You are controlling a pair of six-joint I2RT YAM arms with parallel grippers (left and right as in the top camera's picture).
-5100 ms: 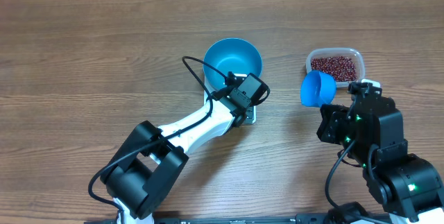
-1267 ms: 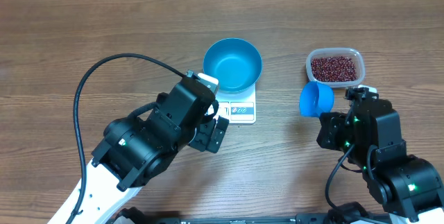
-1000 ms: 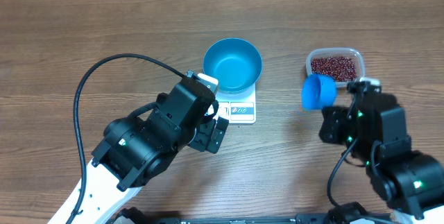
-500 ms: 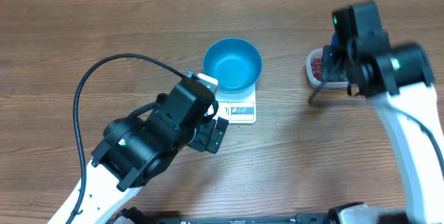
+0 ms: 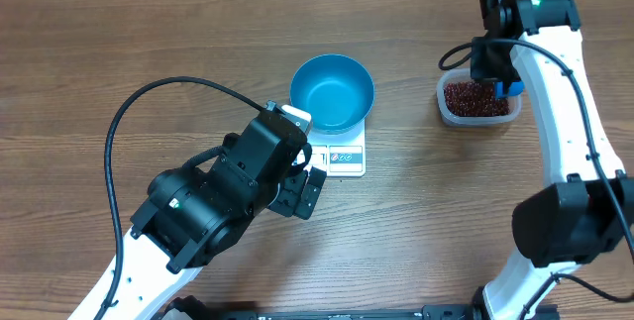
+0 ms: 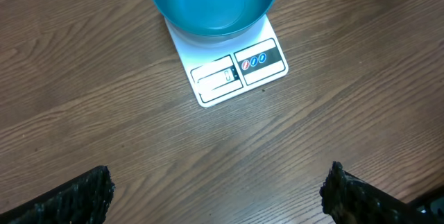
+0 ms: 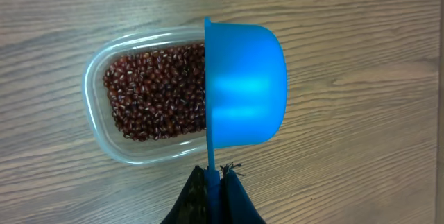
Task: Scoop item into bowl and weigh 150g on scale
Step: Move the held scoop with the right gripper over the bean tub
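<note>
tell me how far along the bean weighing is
Done: the bowl sits on the scale, ready but empty. In hand: the right gripper is shut on the blue scoop handle, holding it over the tub of beans. Left: no beans are in the bowl, so scooping, pouring and weighing all remain. The left gripper is open, holding nothing.

The bowl (image 5: 332,92) sits on the far part of the scale (image 5: 338,158), near the middle of the table (image 5: 149,62). Right of the scale, well apart from it, is the tub (image 5: 443,97), with the beans (image 5: 474,100) in it. The scoop (image 7: 243,85) hangs over the tub's right end, held by the right gripper (image 7: 214,182). The left gripper (image 5: 309,189) hangs just before the scale, a bit to its left.
</note>
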